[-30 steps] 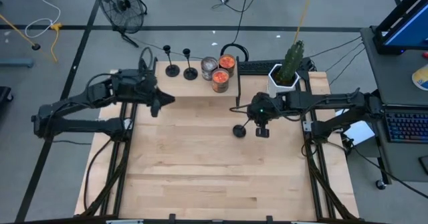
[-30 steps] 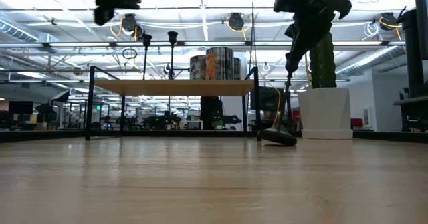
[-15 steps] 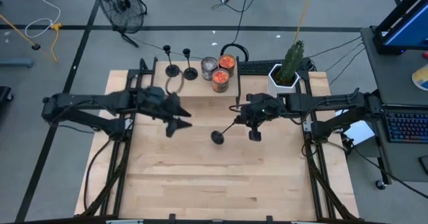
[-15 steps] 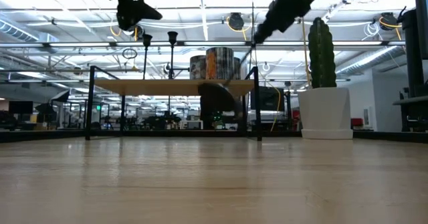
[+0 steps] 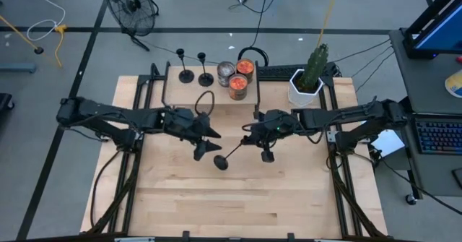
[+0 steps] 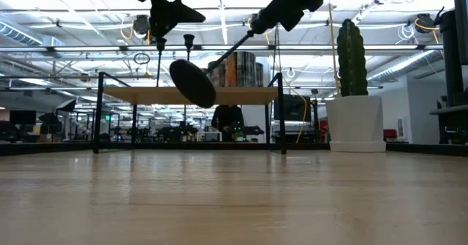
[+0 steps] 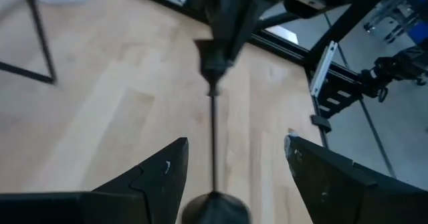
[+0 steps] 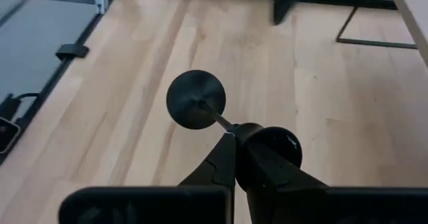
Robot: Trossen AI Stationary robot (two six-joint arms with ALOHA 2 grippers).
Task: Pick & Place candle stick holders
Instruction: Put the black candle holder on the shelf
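The left gripper [image 5: 204, 144] hangs over mid-table with its fingers [image 7: 150, 180] spread wide and nothing between them, pointed at the round base of a candle holder [image 5: 229, 152]. That holder is off the table, tilted, base toward the left arm and cup end pinched in the closed right gripper [image 5: 249, 137], just beside it. Two more holders [image 5: 185, 71] and [image 5: 205, 74] stand upright on the small shelf [image 5: 173, 100] at the table's far edge, next to three jars [image 5: 236, 78]; a potted cactus [image 5: 310, 74] sits further right.

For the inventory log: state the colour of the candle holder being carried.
Black all over, base and stem. The candle holder shows best in the right wrist view.
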